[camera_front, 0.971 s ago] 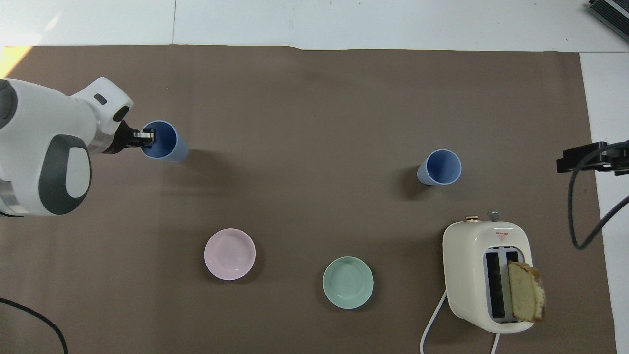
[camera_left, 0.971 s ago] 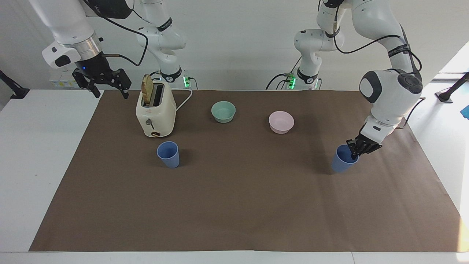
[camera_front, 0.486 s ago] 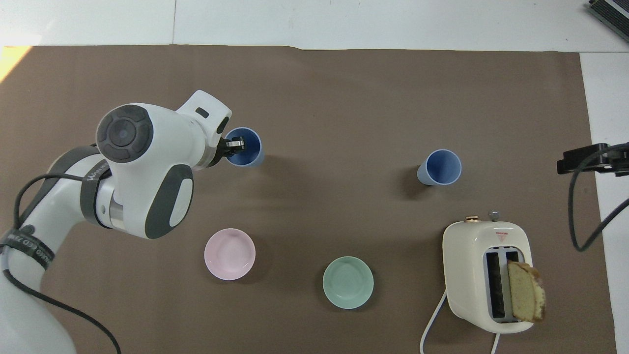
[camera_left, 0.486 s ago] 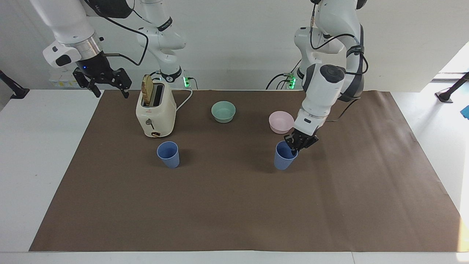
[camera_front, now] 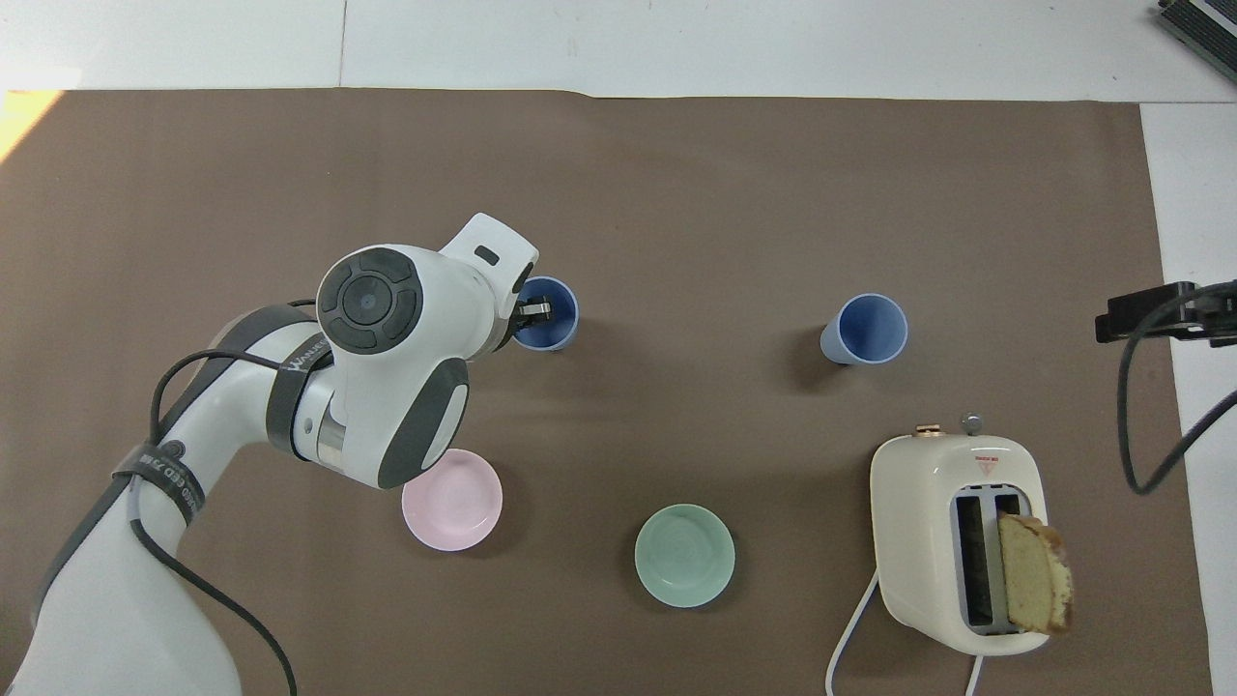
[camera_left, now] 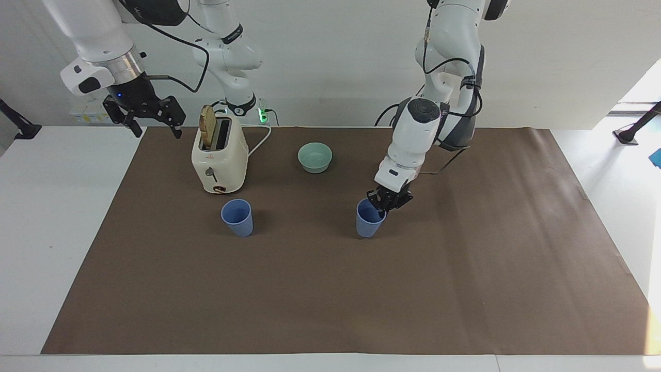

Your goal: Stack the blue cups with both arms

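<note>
Left pincer is clamped on the rim of one blue cup, one finger dipped inside the mouth and the other outside, and it holds that cup upright about mid-counter; whether the base is brushing the brown mat or hanging just clear of it, I cannot tell. Its partner, the second blue cup, stands alone on the mat toward the right arm's end, just beside the toaster and a little farther from the robots than it. So by my reading one cup is in hand and the pair is not yet stacked: the gap between the two has to be crossed, but first the held cup is to be let go here, short of the waiting one. Right pincer waits high over the mat's corner at its own end of the counter, fingers spread wide, holding nothing. Around the action, the toaster has a slice of bread sticking up from one slot, and it crowds the free cup on the robots' side. A teal-green bowl and a pink bowl sit nearer the robots, well off the straight run between the cups, which looks open.
</note>
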Robot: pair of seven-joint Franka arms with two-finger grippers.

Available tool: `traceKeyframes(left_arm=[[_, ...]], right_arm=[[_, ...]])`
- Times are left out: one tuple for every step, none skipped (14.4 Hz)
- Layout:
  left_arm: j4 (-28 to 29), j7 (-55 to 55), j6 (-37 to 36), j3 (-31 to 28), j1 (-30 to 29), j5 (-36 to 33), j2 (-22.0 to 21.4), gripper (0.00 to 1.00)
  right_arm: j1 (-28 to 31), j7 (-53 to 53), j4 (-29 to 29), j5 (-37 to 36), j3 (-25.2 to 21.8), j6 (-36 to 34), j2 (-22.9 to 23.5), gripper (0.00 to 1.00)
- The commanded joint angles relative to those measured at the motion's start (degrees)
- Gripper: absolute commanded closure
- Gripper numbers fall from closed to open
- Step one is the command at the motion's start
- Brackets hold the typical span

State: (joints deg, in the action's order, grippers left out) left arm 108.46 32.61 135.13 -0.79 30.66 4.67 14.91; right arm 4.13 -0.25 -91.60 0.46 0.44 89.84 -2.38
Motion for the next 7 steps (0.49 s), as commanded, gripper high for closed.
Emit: traceKeyframes(left_arm=[[1.75, 0.88, 1.10, -0.97, 2.12, -0.10, -1.02, 1.00], [1.76, 1.32, 1.10, -0.97, 2.56, -0.09, -0.76, 1.00], [2.02, 2.28, 1.10, -0.97, 3.08, -0.09, -0.58, 1.00], [2.46, 3.16, 1.01, -0.97, 3.26, -0.09, -0.58, 0.96], [2.20, 3.86, 1.01, -0.97, 3.35, -0.09, -0.58, 0.67], [2.02, 3.78, 0.84, -0.97, 3.26, -0.09, -0.50, 0.35], [1.85, 3.26, 0.75, -0.97, 3.26, -0.09, -0.32, 0.08]], right_arm=[[0.71, 0.34, -1.48, 0.95, 0.44, -0.10, -1.40, 0.00], [0.70, 0.34, -1.48, 0.95, 0.44, -0.10, -1.40, 0.00], [0.70, 0.34, -1.56, 0.95, 0.44, -0.10, -1.40, 0.00], [0.70, 0.34, -1.56, 0.95, 0.44, -0.19, -1.40, 0.00], [0.70, 0.34, -1.65, 0.95, 0.44, -0.19, -1.57, 0.00], [0.70, 0.34, -2.17, 0.95, 0.53, -0.10, -1.84, 0.00], [0.70, 0.34, -2.27, 0.95, 0.44, -0.01, -1.92, 0.00]])
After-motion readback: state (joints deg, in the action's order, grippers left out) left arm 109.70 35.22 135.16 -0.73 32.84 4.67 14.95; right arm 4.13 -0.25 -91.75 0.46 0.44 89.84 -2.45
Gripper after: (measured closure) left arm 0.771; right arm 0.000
